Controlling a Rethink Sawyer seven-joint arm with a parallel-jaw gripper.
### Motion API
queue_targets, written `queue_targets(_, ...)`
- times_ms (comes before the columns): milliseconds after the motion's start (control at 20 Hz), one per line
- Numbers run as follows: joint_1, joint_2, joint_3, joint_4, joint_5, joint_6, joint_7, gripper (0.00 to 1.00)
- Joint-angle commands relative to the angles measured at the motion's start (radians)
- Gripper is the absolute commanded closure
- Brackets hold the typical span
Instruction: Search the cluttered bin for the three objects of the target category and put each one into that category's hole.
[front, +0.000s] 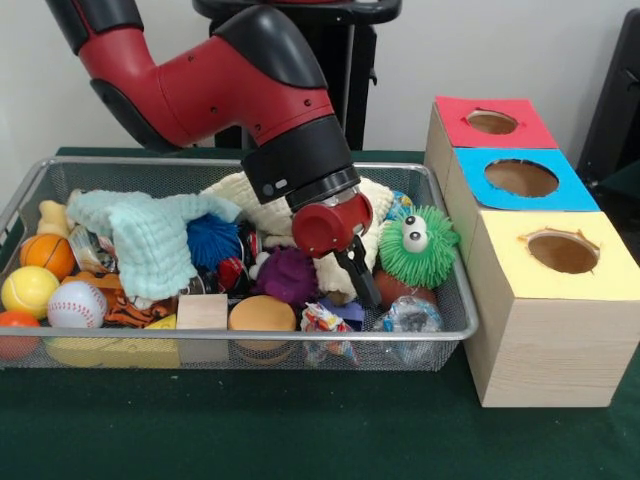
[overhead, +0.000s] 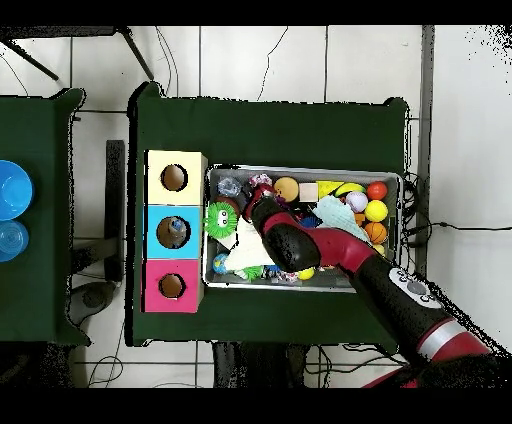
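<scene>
The wire-mesh bin (front: 240, 338) is full of toys; it also shows in the overhead view (overhead: 300, 171). A clear crinkly packet (front: 408, 316) with blue print lies at its front right corner, and it shows in the overhead view (overhead: 230, 186) too. My gripper (front: 364, 288) reaches down into the bin just left of that packet, beside the green fuzzy toy (front: 415, 243). In the overhead view my gripper (overhead: 251, 204) is near the bin's box-side end. A multicolour confetti bundle (front: 325, 322) lies just in front of it. Another shiny scrap (front: 88, 250) peeks out beside the light blue cloth.
Three wooden boxes with holes stand right of the bin: red (front: 495, 122), blue (front: 520, 178), yellow (front: 560, 250). Something lies in the blue box's hole (overhead: 177, 230). A light blue cloth (front: 150, 235), a cream cloth (front: 255, 195), balls (front: 76, 304) and a wooden block (front: 202, 312) crowd the bin.
</scene>
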Motion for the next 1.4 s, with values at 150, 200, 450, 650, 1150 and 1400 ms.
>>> queue_targets(150, 0.049, 0.01, -0.086, -0.018, 0.049, 0.089, 0.253, 1.0)
queue_targets(200, 0.056, 0.012, -0.091, -0.023, 0.053, 0.1, 0.248, 1.0)
queue_targets(450, 0.137, -0.019, -0.175, -0.044, 0.094, 0.149, 0.249, 1.0)
queue_targets(650, 0.172, -0.027, -0.218, -0.056, 0.12, 0.171, 0.244, 0.0)
queue_targets(1150, 0.16, -0.009, -0.201, -0.043, 0.121, 0.094, 0.233, 0.0)
queue_targets(1400, 0.16, 0.014, -0.194, -0.05, 0.113, 0.064, 0.238, 0.0)
